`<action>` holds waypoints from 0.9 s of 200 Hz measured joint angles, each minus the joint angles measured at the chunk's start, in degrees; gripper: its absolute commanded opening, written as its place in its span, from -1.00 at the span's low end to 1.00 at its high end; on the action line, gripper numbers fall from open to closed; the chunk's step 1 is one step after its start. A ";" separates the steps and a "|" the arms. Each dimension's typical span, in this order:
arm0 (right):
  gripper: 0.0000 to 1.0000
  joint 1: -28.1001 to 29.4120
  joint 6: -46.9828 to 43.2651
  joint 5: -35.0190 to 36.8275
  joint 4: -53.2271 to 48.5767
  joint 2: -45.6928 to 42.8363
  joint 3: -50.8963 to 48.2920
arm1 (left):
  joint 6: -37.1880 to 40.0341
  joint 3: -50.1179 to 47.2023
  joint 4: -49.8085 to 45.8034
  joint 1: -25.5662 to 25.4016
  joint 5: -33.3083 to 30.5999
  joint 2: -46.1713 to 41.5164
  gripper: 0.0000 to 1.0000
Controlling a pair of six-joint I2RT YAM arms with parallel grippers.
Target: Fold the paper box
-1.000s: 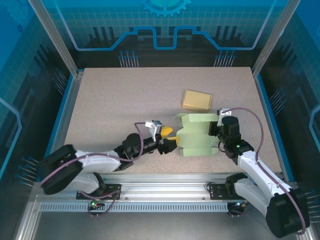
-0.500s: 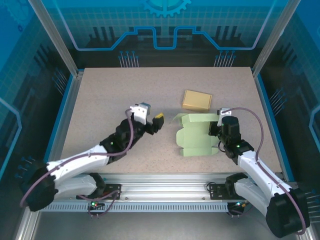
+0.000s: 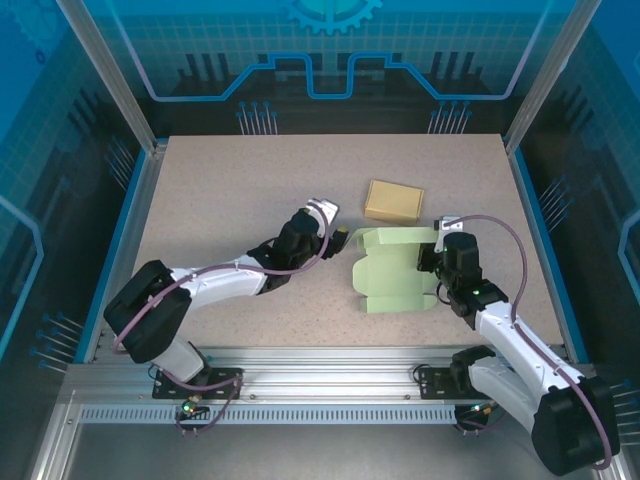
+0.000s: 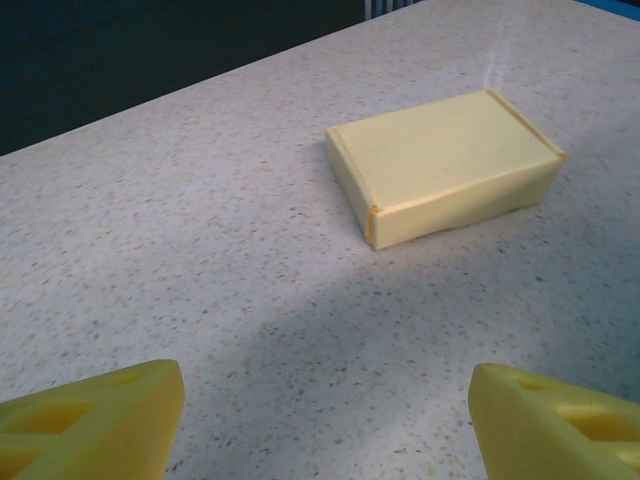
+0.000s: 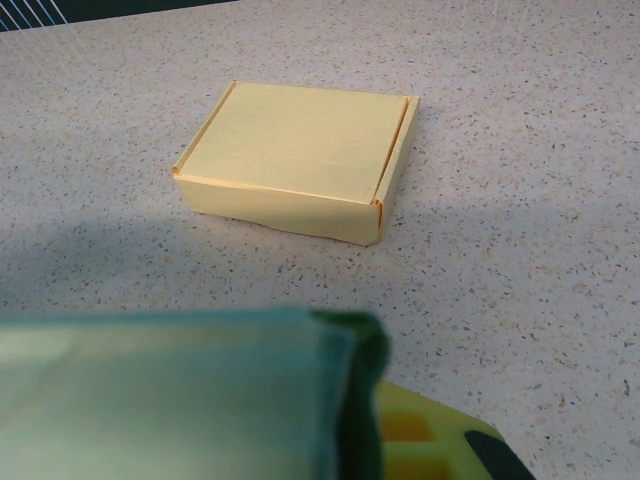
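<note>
Held up above the speckled beige worktop (image 3: 230, 190), right of centre: light-green paper box blank (image 3: 395, 275), partly unfolded, flaps out along its left and top edges. Pinched at its right edge by the right fingers (image 3: 430, 262), closed tight on the sheet. From the right wrist, green paper (image 5: 170, 390) lying over a yellow pad (image 5: 430, 440). Left fingers (image 3: 342, 238) spread wide, holding nothing, just beside the blank's upper left flap. Beyond both, apart from the blank: closed pale-yellow cardboard box (image 3: 393, 200), flat on the worktop, seen ahead between the two yellow left pads (image 4: 90, 420).
</note>
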 measured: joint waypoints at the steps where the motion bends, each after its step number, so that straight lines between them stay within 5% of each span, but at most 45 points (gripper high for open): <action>1: -1.00 0.00 0.00 0.00 0.00 0.00 0.00 | 0.09 -0.02 0.09 0.00 0.22 0.00 0.54; 61: -1.00 0.00 0.00 0.00 0.00 0.00 0.00 | 5.05 -0.11 1.49 -0.63 9.03 -0.31 0.54; 180: -1.00 0.00 0.00 0.00 0.00 0.00 0.00 | 12.41 -2.05 2.01 -4.11 15.02 -1.64 0.57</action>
